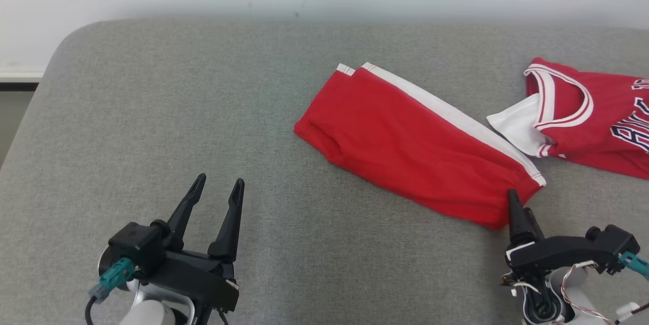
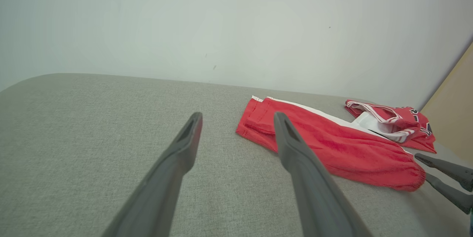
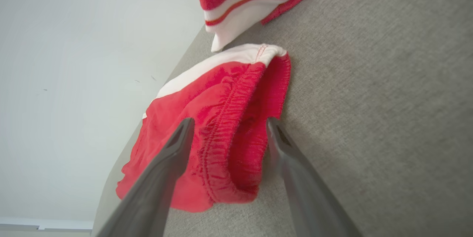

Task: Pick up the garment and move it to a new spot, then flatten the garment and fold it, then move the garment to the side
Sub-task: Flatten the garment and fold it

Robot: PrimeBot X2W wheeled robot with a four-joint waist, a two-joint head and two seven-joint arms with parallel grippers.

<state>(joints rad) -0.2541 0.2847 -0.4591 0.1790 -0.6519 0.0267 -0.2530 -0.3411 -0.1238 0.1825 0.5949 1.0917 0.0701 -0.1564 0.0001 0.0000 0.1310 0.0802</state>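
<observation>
Right end effector (image 3: 229,126): spread wide, empty, astride elastic waistband (image 3: 225,111); red shorts (image 1: 416,147): likely light, limp, grippy; best hold, that band at their 5 o'clock end.

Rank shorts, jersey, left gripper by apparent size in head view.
1. shorts: clearly largest.
2-3. jersey and left gripper: look alike, not ranked. The jersey is cut off by the frame edge, and the gripper sits nearer the camera.
</observation>
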